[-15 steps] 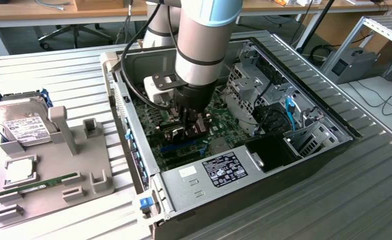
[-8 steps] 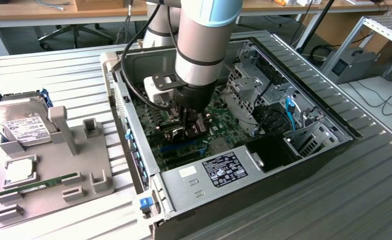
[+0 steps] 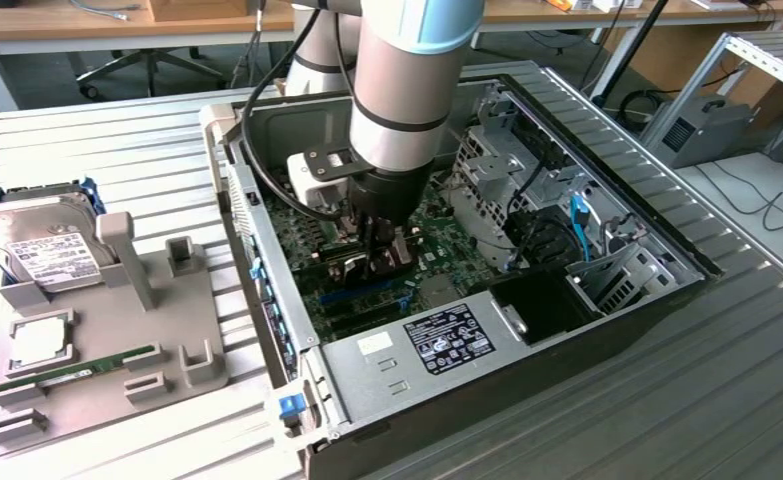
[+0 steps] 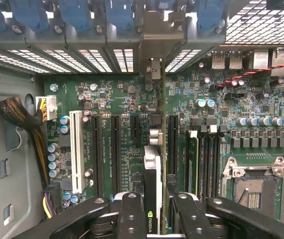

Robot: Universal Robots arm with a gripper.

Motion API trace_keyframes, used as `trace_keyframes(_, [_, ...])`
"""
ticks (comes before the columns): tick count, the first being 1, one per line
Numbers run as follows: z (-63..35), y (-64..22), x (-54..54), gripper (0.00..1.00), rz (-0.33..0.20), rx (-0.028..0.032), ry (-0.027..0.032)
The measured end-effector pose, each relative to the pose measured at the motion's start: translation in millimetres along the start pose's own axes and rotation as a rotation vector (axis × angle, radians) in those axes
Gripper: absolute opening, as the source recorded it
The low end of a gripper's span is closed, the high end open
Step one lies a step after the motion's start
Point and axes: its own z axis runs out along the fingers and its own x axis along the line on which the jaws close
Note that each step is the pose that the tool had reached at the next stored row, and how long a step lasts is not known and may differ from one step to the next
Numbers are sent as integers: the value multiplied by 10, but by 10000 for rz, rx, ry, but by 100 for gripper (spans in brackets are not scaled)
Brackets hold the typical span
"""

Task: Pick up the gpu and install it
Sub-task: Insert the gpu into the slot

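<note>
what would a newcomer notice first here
The arm reaches down into an open pc case mid-frame in the exterior view, its gripper holding the gpu edge-on over the green motherboard. At the exterior view's left, a grey tray carries a hard drive.

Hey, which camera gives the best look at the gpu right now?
The wrist view: the gpu is held edge-on in the gripper, over the motherboard slots, with its logo readable. In the exterior view the arm and gripper hide most of it; a dark sliver peeks out below.
</note>
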Motion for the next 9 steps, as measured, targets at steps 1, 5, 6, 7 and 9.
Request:
trace_keyframes(1, [1,0,0,27,0,0,-1])
trace_keyframes(5, [-2,0,0,27,0,1,-3])
trace_keyframes(6, [-4,0,0,27,0,1,-2])
trace_keyframes(7, [-6,0,0,27,0,1,-1])
trace_keyframes(9, [-7,0,0,27,0,0,-1])
